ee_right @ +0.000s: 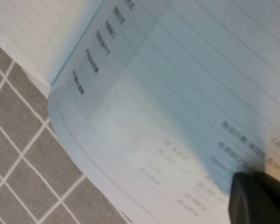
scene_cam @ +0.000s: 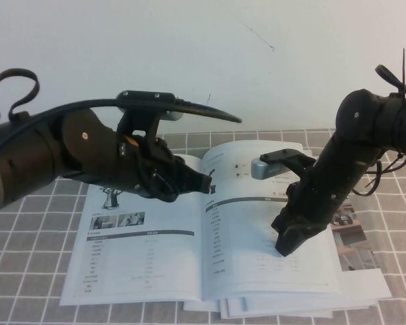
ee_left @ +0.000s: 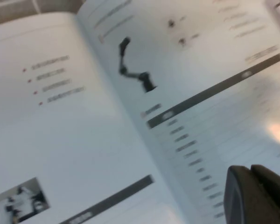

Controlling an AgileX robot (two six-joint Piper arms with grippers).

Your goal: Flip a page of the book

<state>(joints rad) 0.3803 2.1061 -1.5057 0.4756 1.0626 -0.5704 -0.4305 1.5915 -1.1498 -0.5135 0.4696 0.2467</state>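
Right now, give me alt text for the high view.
An open book lies on a checked tablecloth; the shut right gripper presses its tip onto the right-hand page. The left gripper hovers above the spine. Brochures lie underneath.

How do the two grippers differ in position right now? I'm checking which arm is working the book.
The right gripper is shut and angled down, its tip at the book's right-hand page. The left gripper points sideways, above the pages near the spine. The left gripper sits farther up the book; the right, nearer its lower edge. Both are black and over the open book.
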